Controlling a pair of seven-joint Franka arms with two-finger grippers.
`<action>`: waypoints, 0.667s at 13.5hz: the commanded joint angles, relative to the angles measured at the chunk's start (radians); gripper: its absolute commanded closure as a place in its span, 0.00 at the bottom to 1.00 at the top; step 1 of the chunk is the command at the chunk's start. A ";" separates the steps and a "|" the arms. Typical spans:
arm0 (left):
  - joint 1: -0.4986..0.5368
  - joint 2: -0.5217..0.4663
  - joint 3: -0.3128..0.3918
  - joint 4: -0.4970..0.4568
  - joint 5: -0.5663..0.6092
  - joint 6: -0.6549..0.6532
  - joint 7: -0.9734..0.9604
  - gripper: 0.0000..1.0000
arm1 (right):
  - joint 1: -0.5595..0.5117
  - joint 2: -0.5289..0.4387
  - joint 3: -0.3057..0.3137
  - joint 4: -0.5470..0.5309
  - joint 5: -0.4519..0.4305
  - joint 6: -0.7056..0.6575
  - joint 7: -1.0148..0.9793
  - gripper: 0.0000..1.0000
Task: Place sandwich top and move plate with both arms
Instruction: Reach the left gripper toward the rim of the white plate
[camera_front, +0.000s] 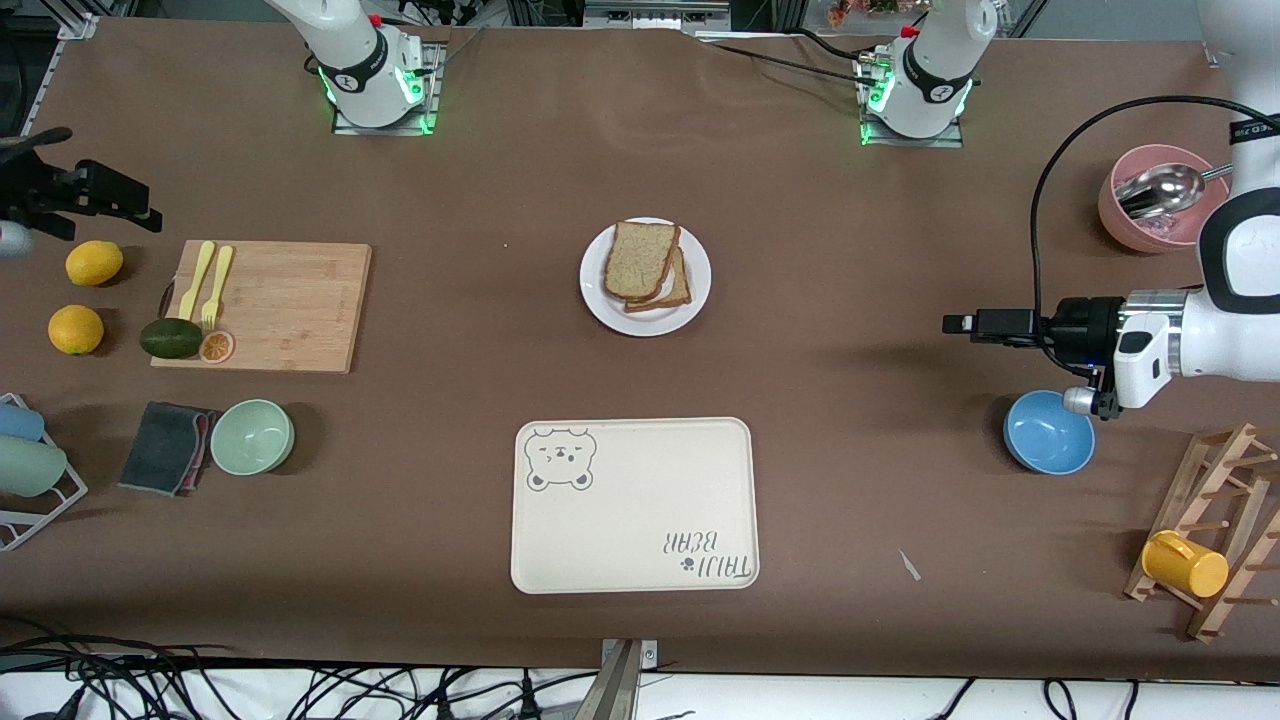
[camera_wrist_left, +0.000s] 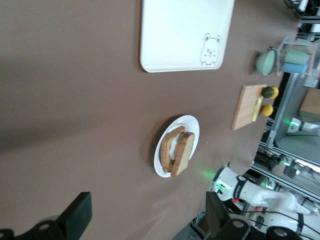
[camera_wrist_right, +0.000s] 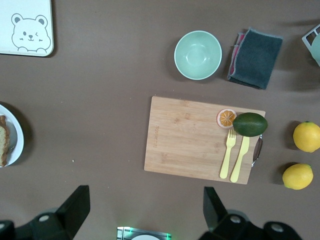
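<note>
1. A long table covered in brown matting is seen from above, with both arm bases bolted along its far edge and loose cables trailing off its near edge.
2. The white plate is set at mid-table, nearer the bases than the cream bear tray, which is laid closer to the front camera.
3. The sandwich top is stacked on a second slice on the plate, slightly offset; a pale filling is glimpsed between the slices in the left wrist view.
4. The left gripper is held in the air above bare matting toward the left arm's end of the table, fingers spread apart and empty; the sandwich is kept well apart from it.
5. The right gripper is poised above the matting beside the wooden board toward the right arm's end, its fingers likewise parted with nothing between them, well apart from the plate.
6. Lemons, a green bowl, a blue bowl and a pink bowl with a spoon are scattered around the ends.
</note>
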 joint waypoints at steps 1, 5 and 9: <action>0.000 0.050 -0.001 -0.032 -0.107 0.005 0.130 0.00 | -0.081 -0.046 0.093 -0.052 -0.019 0.029 -0.013 0.00; -0.023 0.051 -0.017 -0.152 -0.168 0.082 0.230 0.00 | -0.078 -0.044 0.096 -0.049 -0.022 0.028 -0.013 0.00; -0.034 0.054 -0.078 -0.284 -0.266 0.210 0.358 0.00 | -0.080 -0.028 -0.015 -0.049 -0.014 0.018 -0.022 0.00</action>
